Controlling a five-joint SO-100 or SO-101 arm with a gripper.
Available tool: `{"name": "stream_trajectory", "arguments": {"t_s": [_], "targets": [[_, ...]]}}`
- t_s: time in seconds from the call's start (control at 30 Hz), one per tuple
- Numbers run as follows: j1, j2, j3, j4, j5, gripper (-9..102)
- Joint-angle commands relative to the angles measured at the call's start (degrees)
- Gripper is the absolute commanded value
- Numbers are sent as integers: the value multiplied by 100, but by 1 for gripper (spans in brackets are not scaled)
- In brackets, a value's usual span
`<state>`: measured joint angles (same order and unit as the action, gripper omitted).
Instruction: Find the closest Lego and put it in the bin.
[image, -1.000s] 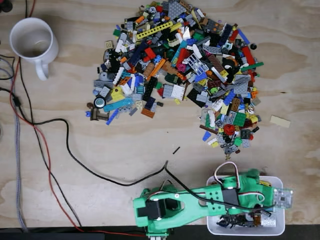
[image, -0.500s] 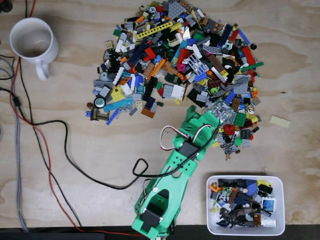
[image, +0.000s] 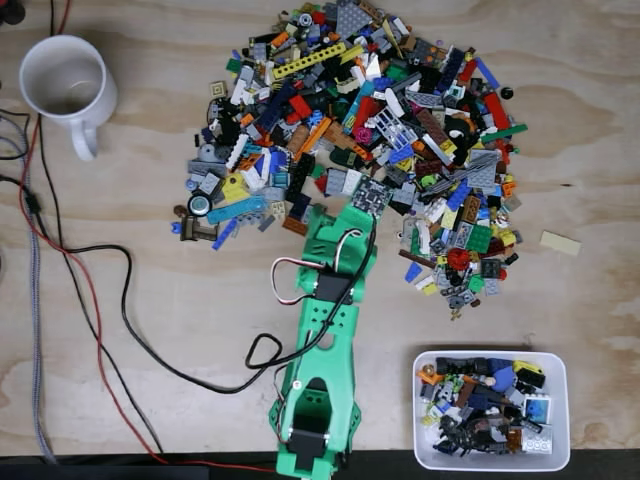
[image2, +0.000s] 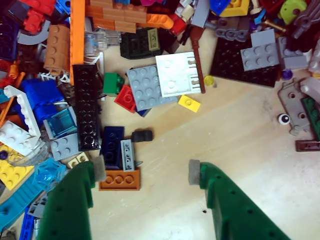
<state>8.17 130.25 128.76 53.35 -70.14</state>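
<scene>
Near the pile's lower edge your gripper (image2: 145, 171) (part open, empty) hovers; lower onto the orange plate (image2: 119, 180).

In the fixed view your arm (image: 325, 330) covers the near-middle edge of the Lego pile (image: 360, 130); pieces under it are hidden. Arm base cut off at the bottom edge. Bin (image: 492, 455) contents too jumbled to tell apart. In the wrist view both green fingers (image2: 67, 200) run off the bottom edge, and the pile is cropped left, top and right.
</scene>
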Motion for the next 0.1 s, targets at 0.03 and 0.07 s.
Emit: {"name": "stream_trajectory", "arguments": {"t_s": [0.03,0.07], "targets": [[-158,0,-176,-141,62,24],[-158,-26,-176,-158,53,24]]}}
